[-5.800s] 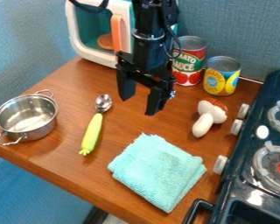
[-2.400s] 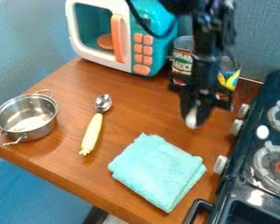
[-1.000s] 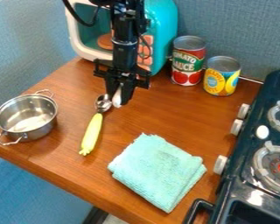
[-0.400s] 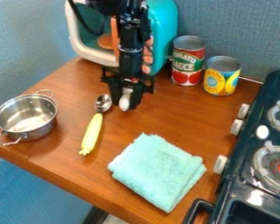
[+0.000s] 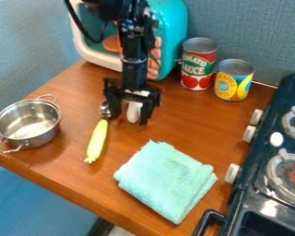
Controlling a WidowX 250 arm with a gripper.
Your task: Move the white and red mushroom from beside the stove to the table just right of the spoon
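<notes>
While the black gripper (image 5: 130,119) hangs low over the wooden table (image 5: 193,126), its jaws stand spread, one on each side of the white toy mushroom (image 5: 134,113). The mushroom sits between the fingers, its upper part hidden by the gripper — whether either finger touches it, I cannot tell. Just beside the finger nearer the pot lies a spoon (image 5: 96,142), its metal bowl partly covered by that finger and its yellow-green handle pointing toward the table's front edge. Farther out, a two-handled metal pot (image 5: 28,123) stands near that edge, and a folded turquoise cloth (image 5: 165,182) lies between the spoon and the dark toy stove (image 5: 267,191), which has white knobs along its side. Behind the gripper is a turquoise-and-white toy microwave (image 5: 173,34), partly hidden by the arm — and near it, by the blue wall, stand a red-labelled can (image 5: 198,67) and a yellow-and-blue one (image 5: 233,83), both upright.
</notes>
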